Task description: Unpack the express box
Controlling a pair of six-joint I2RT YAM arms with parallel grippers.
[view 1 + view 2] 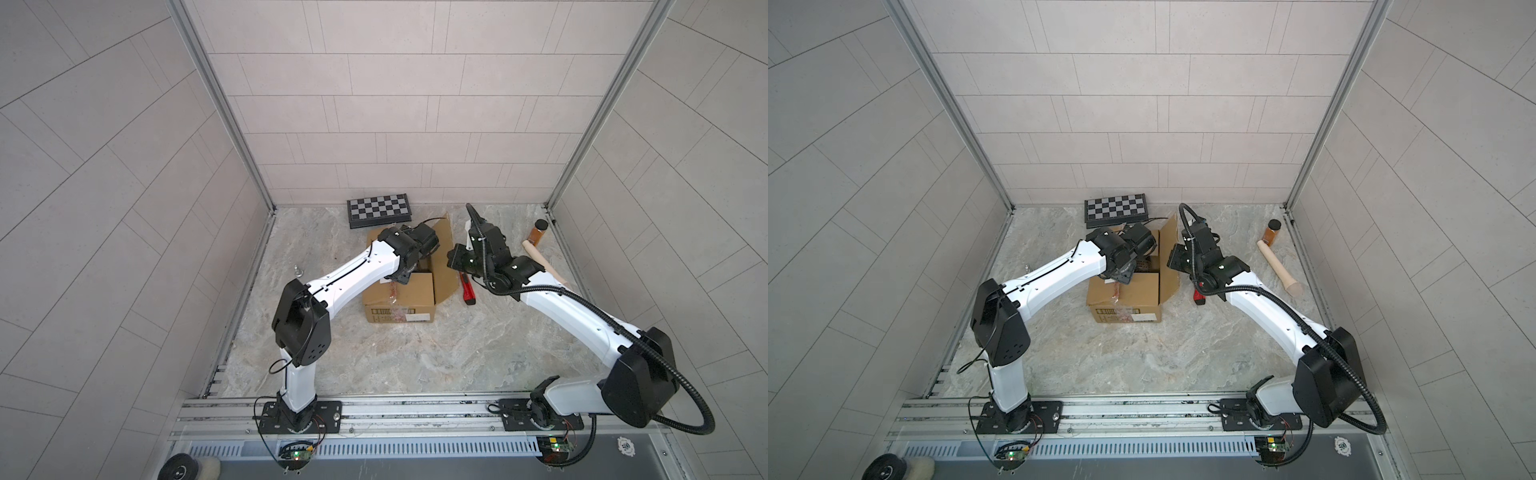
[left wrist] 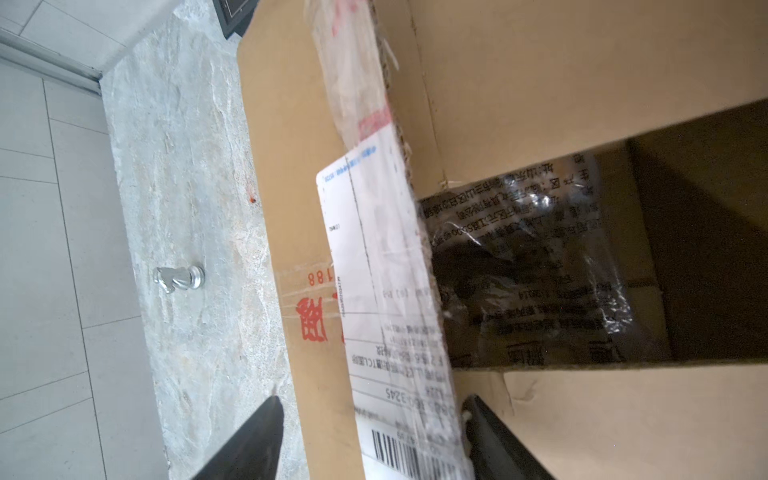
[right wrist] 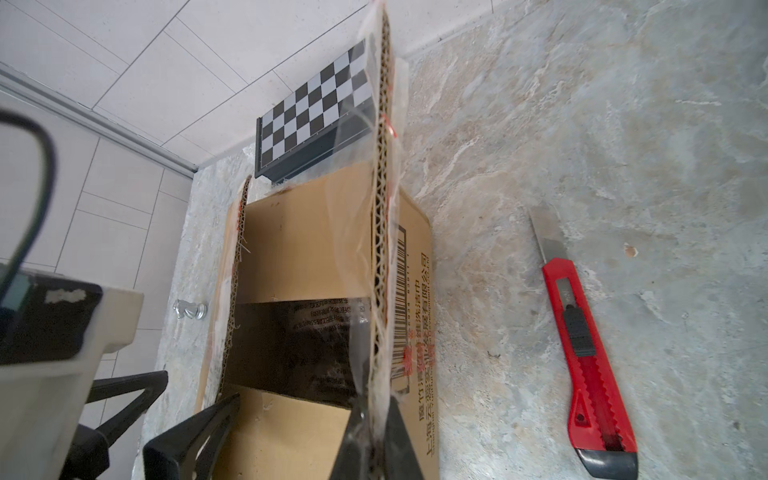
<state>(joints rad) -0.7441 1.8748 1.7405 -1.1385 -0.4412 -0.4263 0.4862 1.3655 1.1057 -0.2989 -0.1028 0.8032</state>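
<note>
The express box (image 1: 399, 301) (image 1: 1125, 301) stands mid-table with its top flaps raised. My left gripper (image 2: 372, 401) (image 1: 400, 277) straddles the box's left flap, the one with the white label and barcode (image 2: 386, 257). Its jaws are open, one finger (image 2: 253, 436) outside with a gap and the other (image 2: 494, 432) inside against the label's edge. My right gripper (image 3: 376, 409) (image 1: 1172, 257) is shut on the upright right flap (image 3: 380, 208), seen edge-on between its fingers. Inside the box lies a dark item in clear printed plastic (image 2: 519, 257).
A checkered board case (image 1: 380, 210) lies behind the box. A red utility knife (image 3: 590, 353) (image 1: 467, 291) with its blade out lies right of the box. Further right are a wooden pin (image 1: 544, 262) and a spice jar (image 1: 539, 230). A small silver chess piece (image 2: 178, 279) stands left.
</note>
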